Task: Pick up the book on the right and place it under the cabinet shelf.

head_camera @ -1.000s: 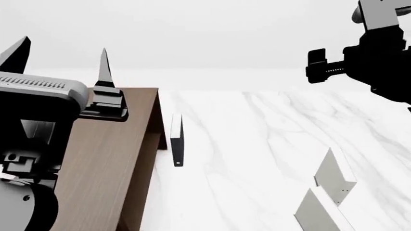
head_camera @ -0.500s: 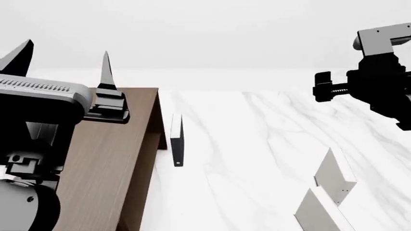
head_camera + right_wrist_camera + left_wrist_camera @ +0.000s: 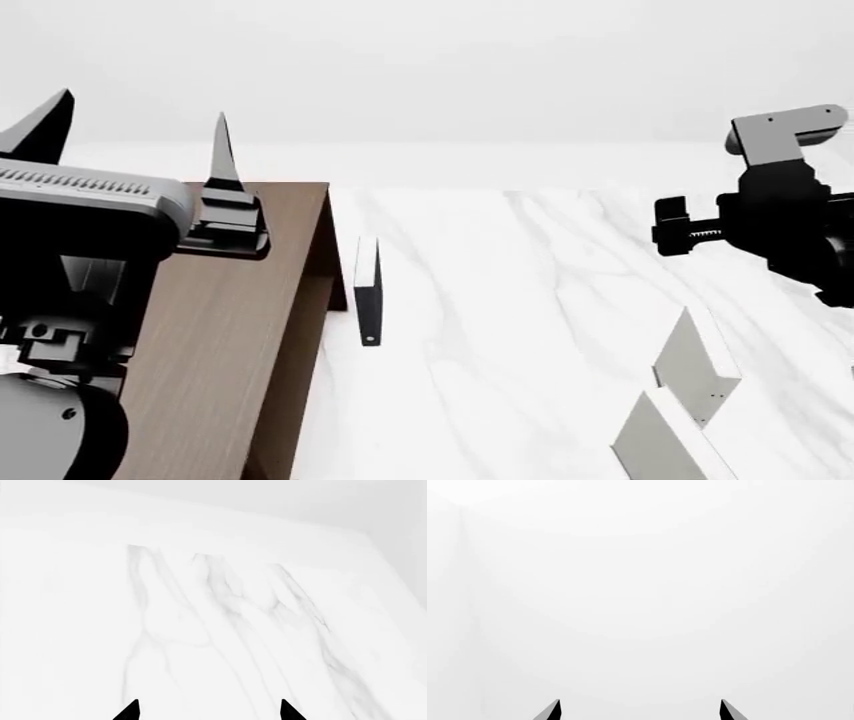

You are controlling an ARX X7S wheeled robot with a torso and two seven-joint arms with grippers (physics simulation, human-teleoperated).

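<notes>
The right gripper (image 3: 208, 711) has dropped lower over the last second and now hangs above the marble table (image 3: 534, 300), well off to the cabinet's (image 3: 214, 340) right, its fingers apart and empty. That descent reads as the approach to the book (image 3: 694, 365), which stands untouched on the table, far right of the cabinet, just behind its paler twin (image 3: 667, 440). The left gripper (image 3: 134, 130) hovers open over the cabinet top, nearly unmoved. A thin black book (image 3: 368, 295) stands just beside the cabinet.
</notes>
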